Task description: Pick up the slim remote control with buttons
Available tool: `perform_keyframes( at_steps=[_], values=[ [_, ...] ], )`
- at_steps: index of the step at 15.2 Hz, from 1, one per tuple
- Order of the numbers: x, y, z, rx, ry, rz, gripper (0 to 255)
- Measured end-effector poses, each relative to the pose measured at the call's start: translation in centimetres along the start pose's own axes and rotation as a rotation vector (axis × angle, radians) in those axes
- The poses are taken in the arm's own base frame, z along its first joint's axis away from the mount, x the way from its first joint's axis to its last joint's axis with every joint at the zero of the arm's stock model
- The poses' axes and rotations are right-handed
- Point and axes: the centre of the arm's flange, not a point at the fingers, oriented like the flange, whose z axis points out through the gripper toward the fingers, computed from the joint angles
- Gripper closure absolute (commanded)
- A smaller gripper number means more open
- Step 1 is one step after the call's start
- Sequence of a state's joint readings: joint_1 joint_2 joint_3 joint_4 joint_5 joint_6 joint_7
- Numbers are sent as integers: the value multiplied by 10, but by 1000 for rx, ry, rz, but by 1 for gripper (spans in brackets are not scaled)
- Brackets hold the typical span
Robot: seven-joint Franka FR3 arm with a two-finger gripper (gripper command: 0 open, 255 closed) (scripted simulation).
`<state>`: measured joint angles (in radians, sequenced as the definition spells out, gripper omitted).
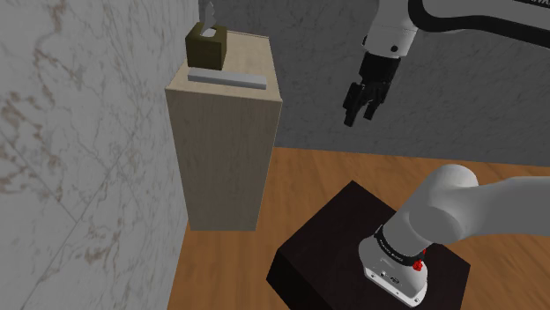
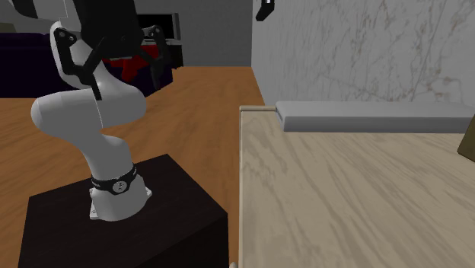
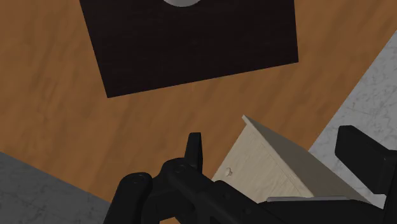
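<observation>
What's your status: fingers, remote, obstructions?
Gripper in the air beside the cabinet, fingers open, empty. Grey remote flat on the cabinet top, untouched. Brown tissue box close by it.

The grey remote (image 2: 373, 116) runs off the second exterior view's right edge, which also crops the olive box (image 2: 468, 145).

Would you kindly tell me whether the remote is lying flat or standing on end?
Lying flat: the grey remote rests lengthwise on the cabinet top, beside the tissue box; the gripper hangs apart from it.
</observation>
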<state>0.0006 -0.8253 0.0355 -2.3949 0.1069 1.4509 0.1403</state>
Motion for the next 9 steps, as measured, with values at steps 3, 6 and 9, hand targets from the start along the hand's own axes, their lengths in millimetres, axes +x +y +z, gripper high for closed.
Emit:
perform_keyframes(
  at_steps=[3, 6, 9],
  values=[
    [15, -4, -4, -4, 4, -33, 0],
    [47, -15, -8, -13, 11, -108, 0],
    [82, -32, -19, -22, 21, -189, 0]
  ],
)
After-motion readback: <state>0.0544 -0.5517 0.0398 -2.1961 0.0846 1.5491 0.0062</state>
